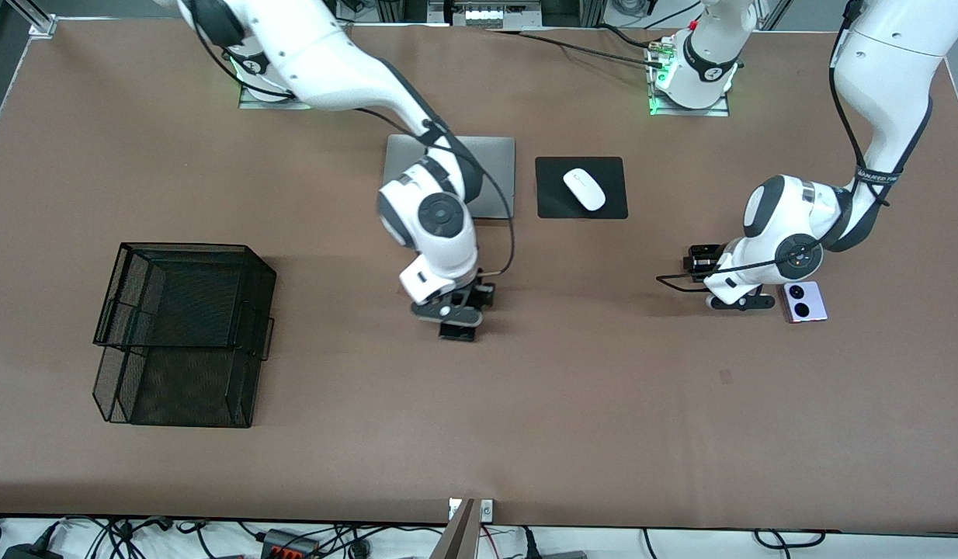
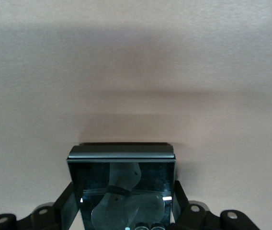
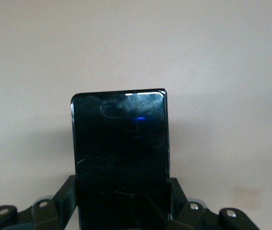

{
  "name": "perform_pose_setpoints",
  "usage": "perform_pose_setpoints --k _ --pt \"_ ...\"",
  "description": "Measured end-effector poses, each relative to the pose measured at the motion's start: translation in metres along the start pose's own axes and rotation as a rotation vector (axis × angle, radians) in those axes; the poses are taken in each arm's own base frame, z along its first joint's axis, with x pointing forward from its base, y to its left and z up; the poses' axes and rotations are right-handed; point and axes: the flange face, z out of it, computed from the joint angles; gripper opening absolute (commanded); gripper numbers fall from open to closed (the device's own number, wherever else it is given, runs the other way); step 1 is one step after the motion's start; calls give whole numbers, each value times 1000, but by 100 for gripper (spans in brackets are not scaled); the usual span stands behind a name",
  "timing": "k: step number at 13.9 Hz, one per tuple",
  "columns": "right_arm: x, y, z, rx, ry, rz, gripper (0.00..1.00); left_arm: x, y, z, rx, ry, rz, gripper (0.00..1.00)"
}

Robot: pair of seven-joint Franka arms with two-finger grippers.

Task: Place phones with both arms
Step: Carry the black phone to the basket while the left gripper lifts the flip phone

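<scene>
My right gripper [image 1: 457, 324] is low over the middle of the table, shut on the long slim black phone [image 3: 119, 153], whose end [image 1: 457, 333] peeks out under the hand. In the right wrist view the gripper [image 3: 121, 203] clamps the slab's long edges. My left gripper [image 1: 701, 264] is low at the left arm's end of the table, shut on the small squarish black folded phone [image 2: 121, 184]; its fingers [image 2: 71, 201] press the phone's sides. The lilac-white phone [image 1: 803, 302] with two black circles lies flat on the table beside the left hand, untouched.
A black two-tier mesh tray [image 1: 184, 334] stands at the right arm's end of the table. A silver laptop [image 1: 494, 175] lies partly under the right arm. Beside it a white mouse [image 1: 584, 189] sits on a black pad [image 1: 553, 203].
</scene>
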Motion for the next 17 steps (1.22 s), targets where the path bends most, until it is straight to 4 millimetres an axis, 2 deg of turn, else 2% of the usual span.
perform_pose_setpoints --k 2,4,5,7,8,10,12,14,17 --pt "42 46 -45 -41 -32 -38 24 5 5 -13 3 5 7 29" --pt "76 101 -78 -83 -84 -90 24 13 18 -50 25 -18 25 32" --pt "89 128 -88 -100 -113 -109 24 18 27 -77 35 -20 36 32" --pt "108 177 -100 -125 -172 -141 24 24 60 -126 19 -4 63 32" --pt "115 199 -105 -134 -203 -157 24 26 85 -143 -13 8 75 32" --pt "123 236 -118 -149 -268 -179 24 31 139 -160 -87 22 73 32" --pt "129 277 -130 -160 -330 -169 24 40 196 -156 -134 16 82 32" --pt "137 326 -135 -162 -386 -138 24 40 265 -134 -161 9 91 31" --pt "138 393 -125 -158 -453 -77 24 27 366 -98 -227 43 44 32"
